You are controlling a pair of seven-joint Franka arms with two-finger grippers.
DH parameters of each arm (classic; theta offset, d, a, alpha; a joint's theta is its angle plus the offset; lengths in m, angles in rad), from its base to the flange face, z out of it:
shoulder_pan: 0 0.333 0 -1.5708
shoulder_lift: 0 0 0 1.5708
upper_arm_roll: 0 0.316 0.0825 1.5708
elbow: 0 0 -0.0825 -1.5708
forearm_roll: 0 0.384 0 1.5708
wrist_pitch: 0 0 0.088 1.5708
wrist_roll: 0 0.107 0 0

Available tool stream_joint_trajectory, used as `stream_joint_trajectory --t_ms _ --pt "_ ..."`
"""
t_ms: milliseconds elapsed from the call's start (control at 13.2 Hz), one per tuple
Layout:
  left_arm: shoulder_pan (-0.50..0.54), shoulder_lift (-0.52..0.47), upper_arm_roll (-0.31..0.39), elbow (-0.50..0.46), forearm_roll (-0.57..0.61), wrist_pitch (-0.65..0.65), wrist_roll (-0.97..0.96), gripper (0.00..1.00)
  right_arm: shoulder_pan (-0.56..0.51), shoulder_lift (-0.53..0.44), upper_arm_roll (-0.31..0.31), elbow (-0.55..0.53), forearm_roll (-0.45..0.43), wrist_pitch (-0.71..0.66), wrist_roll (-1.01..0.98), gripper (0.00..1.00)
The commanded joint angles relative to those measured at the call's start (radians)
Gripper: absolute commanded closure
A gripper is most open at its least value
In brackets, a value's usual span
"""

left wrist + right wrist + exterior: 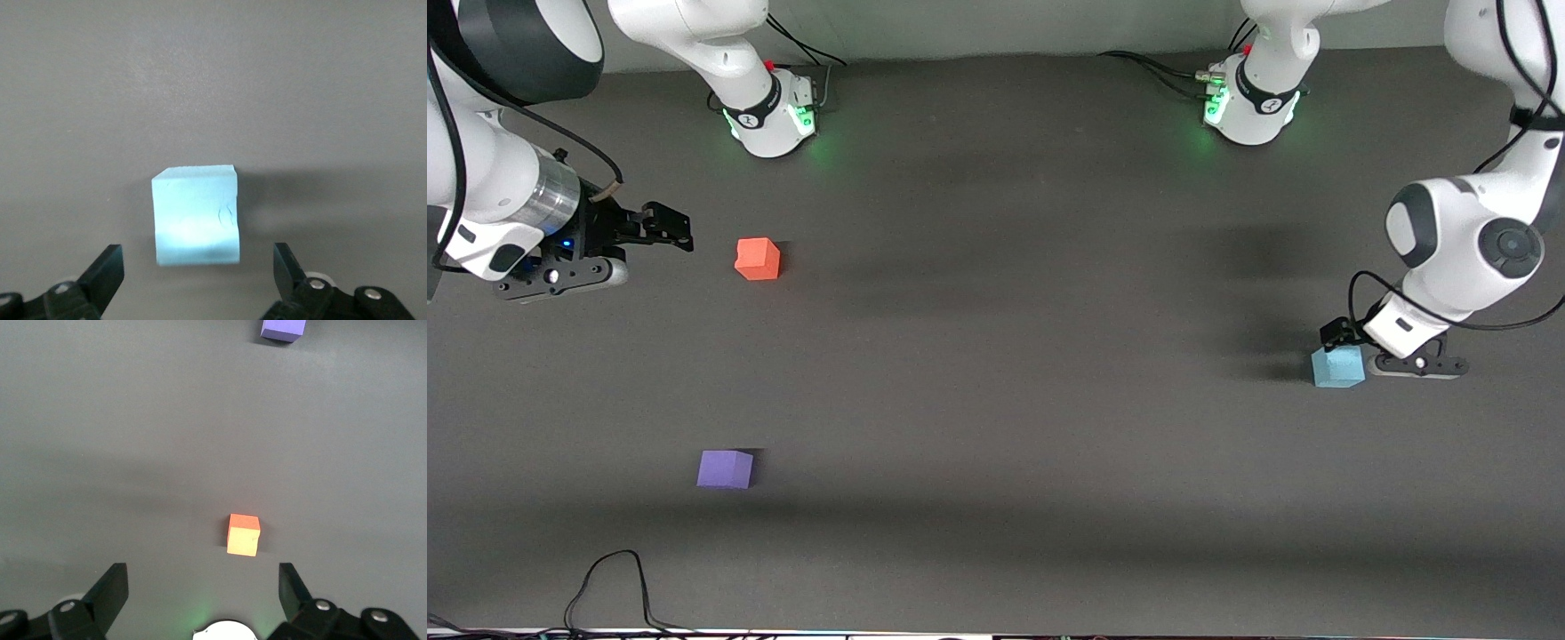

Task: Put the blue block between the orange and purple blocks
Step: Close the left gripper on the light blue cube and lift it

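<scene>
Blue cube under the left gripper, orange and purple cubes apart at the right arm's end

Front view: the blue block lies on the dark table at the left arm's end, with the left gripper low over it, at about two o'clock from the cube. The orange block lies toward the right arm's end, and the purple block sits at about six o'clock from it, nearer the camera and well apart from it. The right gripper hangs at about nine o'clock from the orange block, over bare table. Left wrist view: the blue block sits between spread fingers that do not touch it. Right wrist view: the right gripper's fingers stand wide apart, holding nothing; the orange block is in the middle and the purple block is cut by the edge.
</scene>
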Motion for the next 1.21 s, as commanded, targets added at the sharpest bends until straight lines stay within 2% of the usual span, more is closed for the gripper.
stream_joint_trajectory --t_ms 0,834,910,986,1062,1137 --pt "0.007 0.072 -0.001 0.036 0.008 0.053 0.039 0.00 0.011 -0.004 -0.009 0.006 0.001 -0.012 0.000 0.00" --pt "0.004 0.147 -0.002 0.095 0.008 0.065 0.065 0.02 0.052 0.010 -0.008 0.007 0.007 0.015 0.016 0.00" --pt "0.004 0.149 -0.002 0.095 0.008 0.065 0.065 0.11 0.052 0.010 -0.008 0.007 0.007 0.015 0.016 0.00" --pt "0.004 0.149 -0.002 0.095 0.006 0.063 0.065 0.32 0.052 0.009 -0.008 0.006 0.007 0.015 0.016 0.00" --pt "0.004 0.149 -0.002 0.095 0.008 0.063 0.058 0.47 0.051 0.009 -0.008 0.007 0.007 0.015 0.016 0.00" --pt "0.004 0.149 -0.002 0.095 0.008 0.062 0.054 0.53 0.051 0.009 -0.008 0.007 0.007 0.015 0.016 0.00"
